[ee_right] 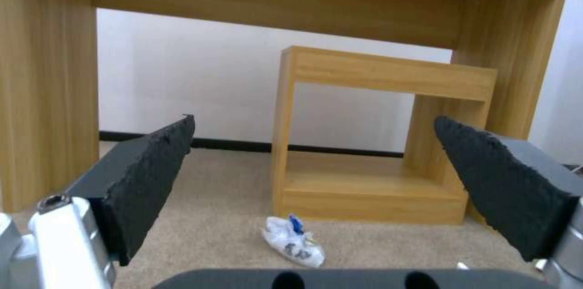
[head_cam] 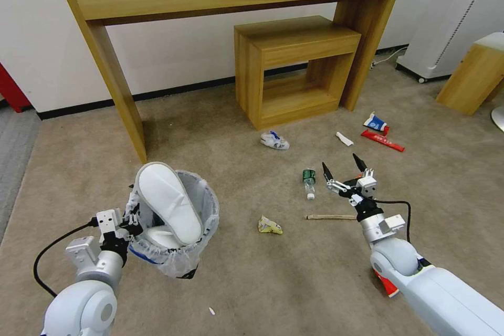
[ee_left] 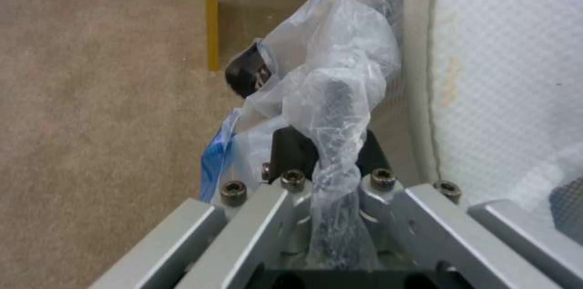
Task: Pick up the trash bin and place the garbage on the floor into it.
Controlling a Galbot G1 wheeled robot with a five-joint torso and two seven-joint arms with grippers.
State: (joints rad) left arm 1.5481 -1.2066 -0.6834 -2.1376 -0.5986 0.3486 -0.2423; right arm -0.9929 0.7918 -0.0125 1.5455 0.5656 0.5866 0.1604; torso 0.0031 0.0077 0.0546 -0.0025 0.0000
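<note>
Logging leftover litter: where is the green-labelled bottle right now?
In the head view, the green-labelled bottle lies on the beige carpet, just left of the open right pincer, up-left of the wooden stick.

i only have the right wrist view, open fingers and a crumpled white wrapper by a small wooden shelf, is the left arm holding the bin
Observer: Yes. The left gripper is shut on the rim and liner of the trash bin, seen from the head.
Operator: anything in the bin already
Observer: A white slipper stands in it, poking above the rim.
Operator: whats nearest my gripper on the carpet
Observer: The green-labelled bottle lies just left of the open right gripper, and a wooden stick lies nearer the robot.
Operator: more to the right
Observer: A red bar wrapper and a blue-white carton.
</note>
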